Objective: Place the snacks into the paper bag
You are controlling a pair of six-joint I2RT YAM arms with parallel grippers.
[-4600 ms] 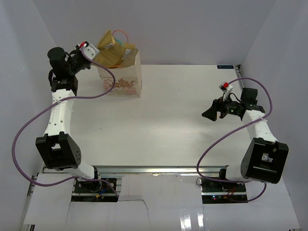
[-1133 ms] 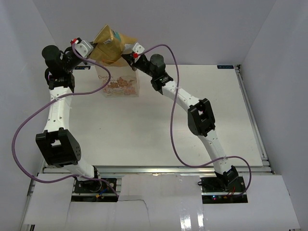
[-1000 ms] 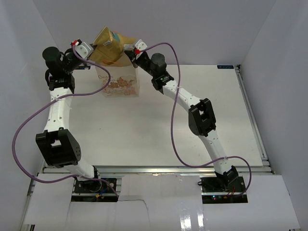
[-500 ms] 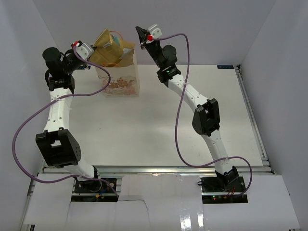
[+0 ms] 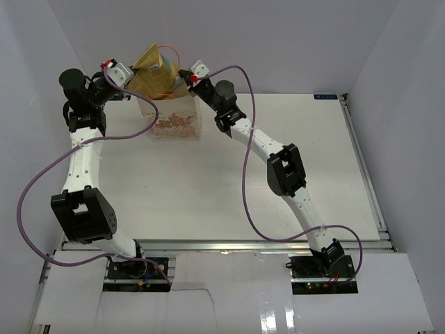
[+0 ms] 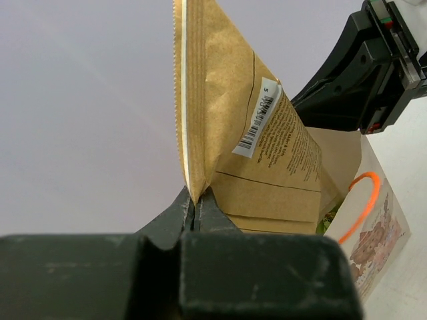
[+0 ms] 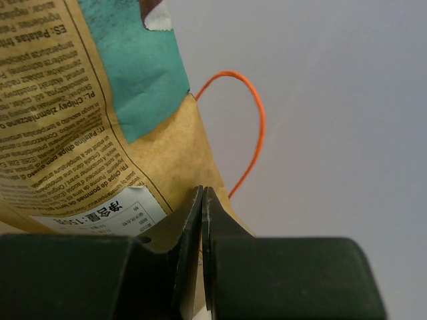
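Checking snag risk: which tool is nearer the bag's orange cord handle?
Right. The right tool, shut, sits just beside the orange cord handle. The left tool pinches the far edge of the tan pouch, which lies between it and that handle.

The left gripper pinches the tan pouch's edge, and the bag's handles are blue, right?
Not quite: the handles are orange, not blue, as the left wrist view shows. The left gripper does pinch the pouch by its edge.
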